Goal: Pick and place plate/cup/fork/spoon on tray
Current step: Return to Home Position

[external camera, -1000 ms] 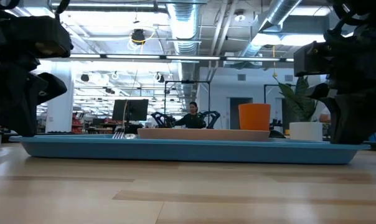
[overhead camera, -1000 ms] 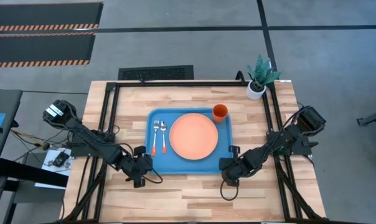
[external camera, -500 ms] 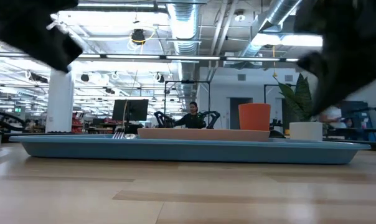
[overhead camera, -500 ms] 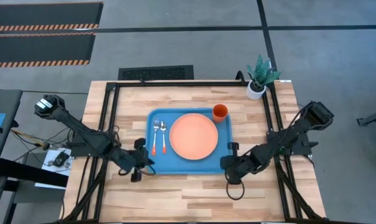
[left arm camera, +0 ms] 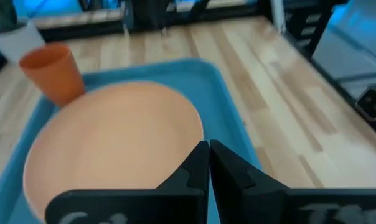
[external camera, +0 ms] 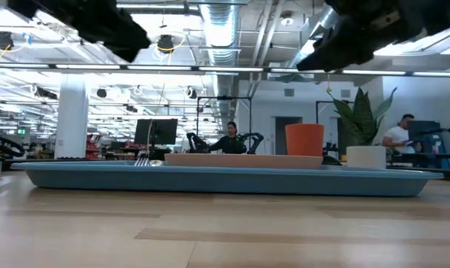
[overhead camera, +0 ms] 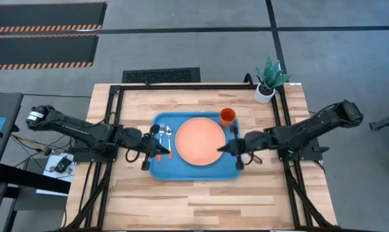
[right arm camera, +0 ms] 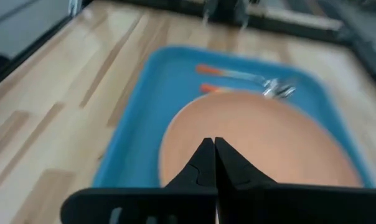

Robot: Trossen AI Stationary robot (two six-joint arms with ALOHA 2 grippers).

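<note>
**Everything's on the tray, both tools empty**

Your blue tray (overhead camera: 181, 173) sits mid-counter (overhead camera: 201, 200) carrying the plate (overhead camera: 200, 140). The cup (overhead camera: 227, 116) is at the plate's 1 o'clock, and the fork (overhead camera: 161, 131) and spoon (overhead camera: 169, 131) lie side by side at its 9 o'clock. The left tool (overhead camera: 160, 149) hangs over the cutlery handles, the right tool (overhead camera: 221, 149) over the plate's 3 o'clock edge. Both are pinched closed, gripping nothing.

Overhead down, low level, wrists close — all share tray (overhead camera: 194, 172)
</note>
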